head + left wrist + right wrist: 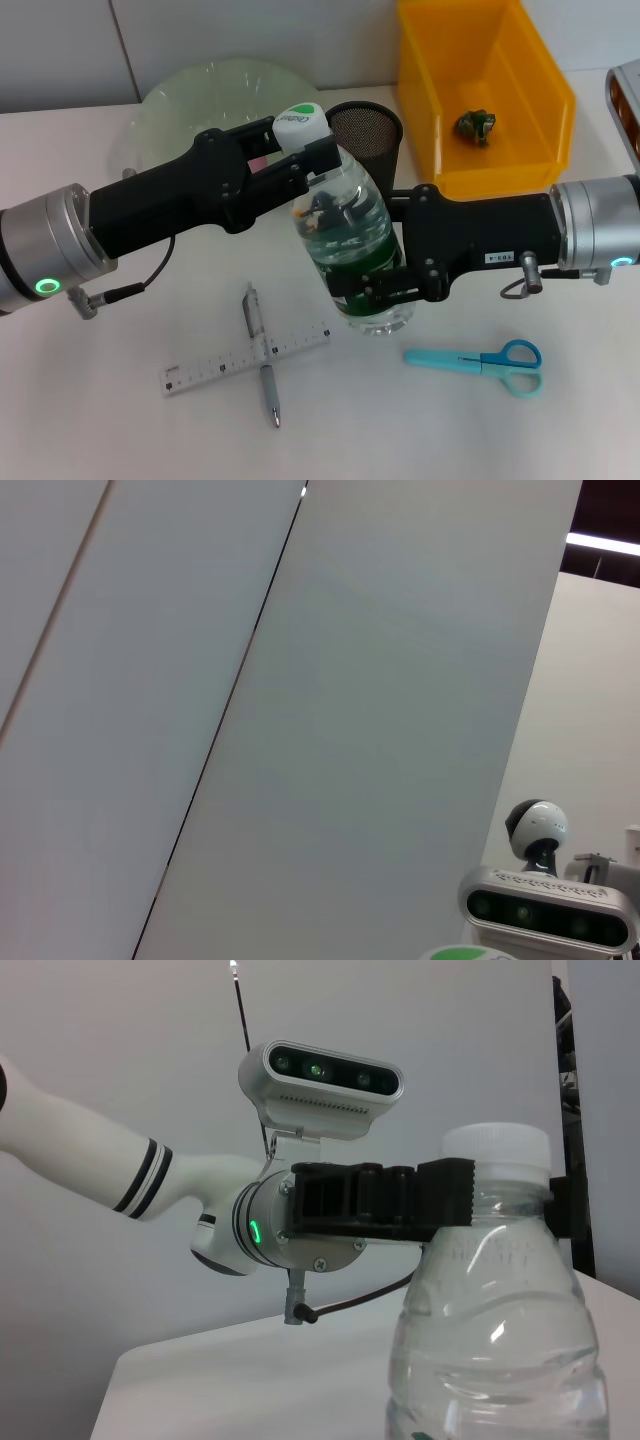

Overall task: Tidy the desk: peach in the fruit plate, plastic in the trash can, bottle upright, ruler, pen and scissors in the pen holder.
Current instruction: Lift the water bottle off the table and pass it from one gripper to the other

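Observation:
A clear water bottle (pixel 350 225) with a white and green cap stands nearly upright over the desk's middle, held from both sides. My left gripper (pixel 305 155) is shut on its neck just under the cap. My right gripper (pixel 375 285) is shut around its lower body. The right wrist view shows the bottle (pixel 495 1320) close up, with the left gripper (pixel 455 1200) at its neck. The ruler (pixel 205 371) and the pen (pixel 268 385) lie crossed at the front. Blue scissors (pixel 480 360) lie front right. The black mesh pen holder (pixel 365 130) stands behind the bottle. The peach is hidden.
A pale green fruit plate (pixel 200 95) sits at the back left, partly under my left arm. A yellow bin (pixel 520 140) at the back right holds a crumpled green plastic piece (pixel 476 125). The left wrist view shows only wall and a camera.

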